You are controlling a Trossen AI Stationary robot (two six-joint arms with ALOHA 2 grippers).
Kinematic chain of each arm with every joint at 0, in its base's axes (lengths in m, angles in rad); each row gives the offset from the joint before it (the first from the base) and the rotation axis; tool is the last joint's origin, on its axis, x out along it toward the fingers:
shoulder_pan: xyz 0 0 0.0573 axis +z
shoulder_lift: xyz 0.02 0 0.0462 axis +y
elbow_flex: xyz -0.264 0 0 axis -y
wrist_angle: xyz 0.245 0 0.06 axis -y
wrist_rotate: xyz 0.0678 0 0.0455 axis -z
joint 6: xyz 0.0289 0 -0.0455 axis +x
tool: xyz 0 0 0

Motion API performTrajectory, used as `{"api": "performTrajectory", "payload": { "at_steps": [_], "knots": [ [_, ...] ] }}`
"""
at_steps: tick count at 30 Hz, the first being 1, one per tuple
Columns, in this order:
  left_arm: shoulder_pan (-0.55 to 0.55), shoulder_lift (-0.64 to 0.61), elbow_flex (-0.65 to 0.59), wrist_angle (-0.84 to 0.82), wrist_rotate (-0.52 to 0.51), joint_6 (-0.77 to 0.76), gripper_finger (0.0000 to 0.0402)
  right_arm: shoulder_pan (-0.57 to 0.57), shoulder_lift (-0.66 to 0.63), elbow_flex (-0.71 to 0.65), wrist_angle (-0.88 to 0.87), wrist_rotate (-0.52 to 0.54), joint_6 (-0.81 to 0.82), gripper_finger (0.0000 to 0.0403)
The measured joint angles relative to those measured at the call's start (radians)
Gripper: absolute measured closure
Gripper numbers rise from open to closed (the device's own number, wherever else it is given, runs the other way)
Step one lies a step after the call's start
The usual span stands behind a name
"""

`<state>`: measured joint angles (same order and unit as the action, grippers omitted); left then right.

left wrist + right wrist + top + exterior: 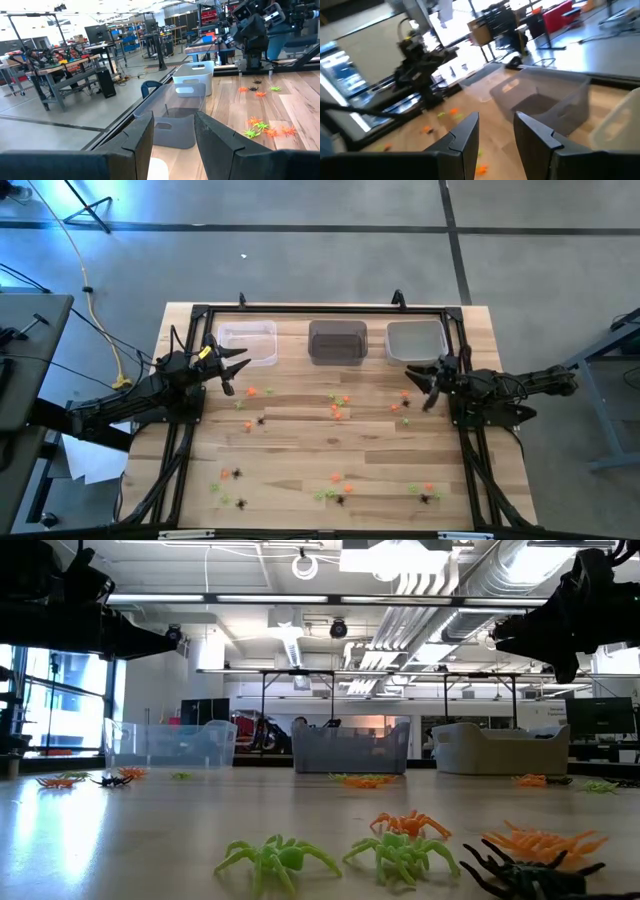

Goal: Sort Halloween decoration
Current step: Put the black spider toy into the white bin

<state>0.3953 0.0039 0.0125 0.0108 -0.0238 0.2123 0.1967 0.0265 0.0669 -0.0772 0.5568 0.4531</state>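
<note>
The Halloween decoration lies scattered on the wooden table [300, 450]: orange trinkets [338, 412], lime-green ones [325, 494] and black spiders [237, 474]. In the low view, green [278, 860], orange [410, 825] and black [520, 875] ones rest on their legs near the front edge. My left gripper [238, 370] is open and empty, held in the air by the clear bin [247, 342]; its wrist view shows its spread fingers [172, 142]. My right gripper [415, 385] is open and empty, in the air below the light grey bin [416, 340]; its wrist view also shows it [496, 135].
Three bins stand in a row at the far edge: clear at the left, dark grey [337, 341] in the middle, light grey at the right. A black frame [320, 310] runs round the table. Both arms hang well above the tabletop in the low view [60, 600].
</note>
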Motion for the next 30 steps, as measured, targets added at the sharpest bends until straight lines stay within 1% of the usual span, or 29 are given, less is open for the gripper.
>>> {"api": "performTrajectory", "payload": {
  "at_steps": [3,6,10,13,15,19,23,25,27,30],
  "knots": [
    [0.000,0.000,0.000,0.000,0.000,0.000,0.0271,0.000,0.001,0.018,-0.003,-0.059,0.029,0.0284],
    [0.000,0.000,0.000,0.000,0.000,0.000,0.0271,0.000,0.003,0.085,-0.036,-0.089,0.045,0.0284],
    [0.000,0.000,0.000,0.000,0.000,0.000,0.0271,0.000,0.068,0.233,-0.220,-0.082,0.054,0.0284],
    [0.000,0.000,0.000,0.000,0.000,0.000,0.0271,0.000,0.175,0.358,-0.425,-0.052,0.134,0.0284],
    [0.000,0.000,0.000,0.000,0.000,0.000,0.0271,0.000,0.268,0.438,-0.542,-0.053,0.191,0.0284],
    [0.000,0.000,0.000,0.000,0.000,0.000,0.0271,0.000,0.475,0.604,-0.756,-0.113,0.290,0.0284],
    [0.000,0.000,0.000,0.000,0.000,0.000,0.0271,0.000,0.665,0.758,-1.037,-0.185,0.406,0.0284],
    [0.000,0.000,0.000,0.000,0.000,0.000,0.0271,0.000,0.745,0.800,-1.146,-0.215,0.454,0.0284],
    [0.000,0.000,0.000,0.000,0.000,0.000,0.0271,0.000,0.809,0.810,-1.221,-0.243,0.488,0.0284],
    [0.000,0.000,0.000,0.000,0.000,0.000,0.0271,0.000,0.864,0.783,-1.239,-0.323,0.500,0.0284]
  ]
}}
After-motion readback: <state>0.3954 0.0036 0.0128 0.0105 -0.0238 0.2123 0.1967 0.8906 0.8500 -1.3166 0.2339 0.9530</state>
